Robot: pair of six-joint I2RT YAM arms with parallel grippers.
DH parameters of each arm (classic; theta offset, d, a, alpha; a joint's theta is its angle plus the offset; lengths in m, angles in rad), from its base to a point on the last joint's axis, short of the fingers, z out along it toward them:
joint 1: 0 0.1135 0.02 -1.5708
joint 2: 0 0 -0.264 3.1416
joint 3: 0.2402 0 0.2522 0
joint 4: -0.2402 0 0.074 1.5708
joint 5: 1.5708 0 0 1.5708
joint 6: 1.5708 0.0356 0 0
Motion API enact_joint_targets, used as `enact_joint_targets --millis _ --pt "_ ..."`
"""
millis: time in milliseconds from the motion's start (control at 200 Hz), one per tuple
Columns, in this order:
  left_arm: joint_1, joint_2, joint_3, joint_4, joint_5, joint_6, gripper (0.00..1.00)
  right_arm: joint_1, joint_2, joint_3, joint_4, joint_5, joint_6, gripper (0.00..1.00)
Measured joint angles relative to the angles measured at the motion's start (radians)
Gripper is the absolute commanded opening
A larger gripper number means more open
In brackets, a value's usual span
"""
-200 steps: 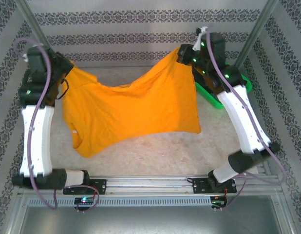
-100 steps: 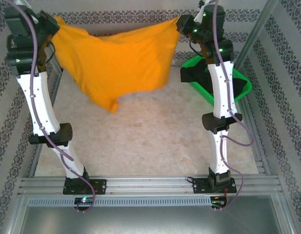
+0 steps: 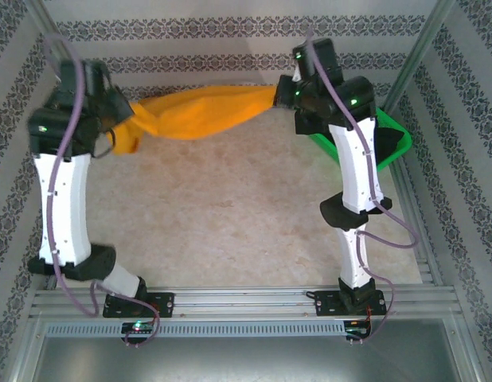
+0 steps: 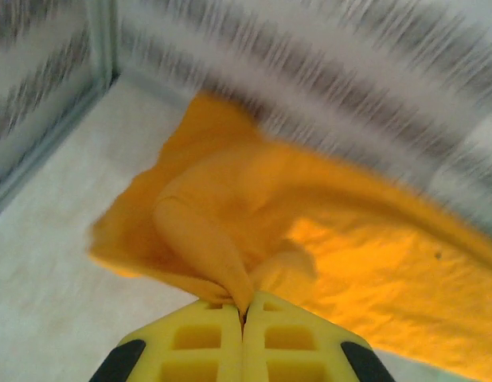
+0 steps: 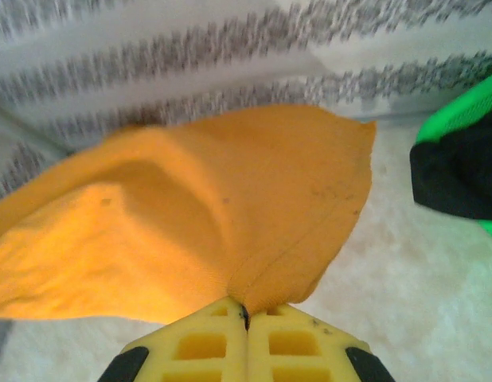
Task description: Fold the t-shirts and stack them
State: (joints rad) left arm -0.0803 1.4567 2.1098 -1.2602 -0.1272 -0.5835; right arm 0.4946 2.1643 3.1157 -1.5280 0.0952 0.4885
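Two edges of orange t-shirt [image 3: 202, 115] pinched, left gripper [image 4: 243, 312], right gripper [image 5: 244, 312], taut above table [image 3: 230, 215]

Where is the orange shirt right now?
In the top view the orange shirt hangs stretched along the far wall, pinched between the left gripper and right gripper, beside the green basket.

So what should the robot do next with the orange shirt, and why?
Probably lower both arms together and draw the orange t-shirt toward the near edge, laying it flat on the table. The left tool and right tool each pinch an edge, and the shirt hangs bunched between them at the far end, not spread for folding.
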Motion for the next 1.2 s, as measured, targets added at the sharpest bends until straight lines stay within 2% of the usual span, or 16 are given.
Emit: enact_joint_targets --millis 70,165,295,380,450,480,560,620,664,759,839,1029,1129,1204 --pt "0.084 -0.164 -0.362 0.092 0.061 -0.023 0.0 0.005 0.012 0.0 -0.044 0.005 -0.02 0.0" --pt "0.175 -0.271 -0.601 0.189 0.099 -0.026 0.0 -0.06 0.029 0.0 -0.076 -0.018 -0.045 0.0" --pt "0.18 -0.373 -0.904 0.37 0.15 -0.034 0.0 -0.13 0.073 -0.078 -0.083 -0.058 -0.086 0.0" --pt "0.189 -0.434 -1.115 0.453 0.177 -0.068 0.0 -0.11 0.109 -0.152 -0.082 -0.053 -0.096 0.0" --pt "0.194 -0.473 -1.233 0.466 0.207 -0.089 0.0 -0.083 0.1 -0.291 -0.074 -0.052 -0.102 0.0" --pt "0.194 -0.483 -1.263 0.468 0.219 -0.096 0.0 -0.077 0.061 -0.415 -0.043 -0.058 -0.103 0.0" --pt "0.194 -0.511 -1.315 0.476 0.242 -0.103 0.0 -0.076 -0.14 -0.921 0.144 -0.131 -0.077 0.0" --pt "0.193 -0.534 -1.334 0.481 0.254 -0.103 0.0 -0.124 -0.347 -1.321 0.322 -0.192 -0.05 0.0" --pt "0.191 -0.548 -1.344 0.489 0.261 -0.103 0.0 -0.171 -0.498 -1.576 0.392 -0.204 -0.047 0.0" --pt "0.17 -0.565 -1.388 0.537 0.269 -0.103 0.0 -0.252 -0.732 -1.933 0.472 -0.214 -0.048 0.0" --pt "0.15 -0.581 -1.461 0.578 0.275 -0.106 0.0 -0.254 -0.832 -2.082 0.557 -0.235 -0.049 0.0" --pt "0.144 -0.624 -1.53 0.551 0.244 -0.113 0.0 -0.235 -0.908 -2.224 0.713 -0.243 -0.013 0.0" --pt "0.13 -0.644 -1.518 0.522 0.202 -0.114 0.0 -0.235 -0.998 -2.311 0.711 -0.234 0.034 0.0" --pt "0.096 -0.614 -1.497 0.494 0.165 -0.118 0.0 -0.235 -1.01 -2.35 0.698 -0.213 0.061 0.0"
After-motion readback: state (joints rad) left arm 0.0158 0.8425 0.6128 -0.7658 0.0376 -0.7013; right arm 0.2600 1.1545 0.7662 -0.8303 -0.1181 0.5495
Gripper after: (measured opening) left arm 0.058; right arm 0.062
